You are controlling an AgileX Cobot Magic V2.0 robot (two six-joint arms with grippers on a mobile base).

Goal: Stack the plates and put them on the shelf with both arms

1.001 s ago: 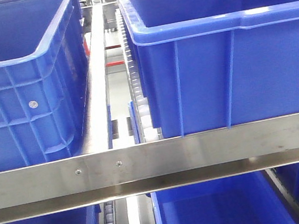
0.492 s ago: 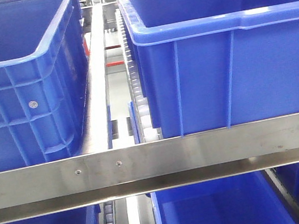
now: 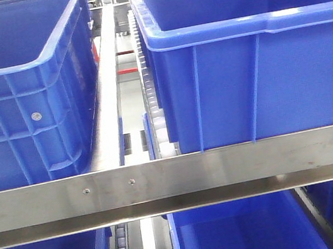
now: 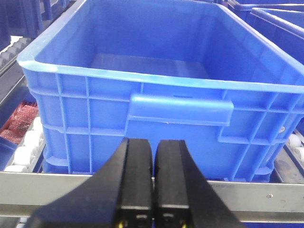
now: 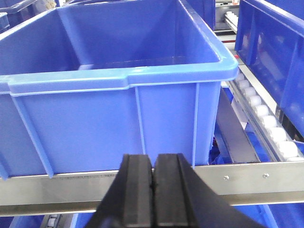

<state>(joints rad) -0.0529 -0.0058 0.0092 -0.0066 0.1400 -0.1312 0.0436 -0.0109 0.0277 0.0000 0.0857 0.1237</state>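
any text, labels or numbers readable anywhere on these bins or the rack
None can be read in any view.
The blue bins carry plain moulded ribs and no labels.
The steel rail shows only screw heads.
The round spot on the left bin's wall is too small to tell whether it bears a mark.
Both grippers, left and right, are plain black and shut.

The blue crates (image 3: 254, 78) look like smooth, slightly glossy plastic; the shelf rail (image 3: 225, 169) is brushed metal; the rollers (image 5: 266, 121) are perhaps white plastic.
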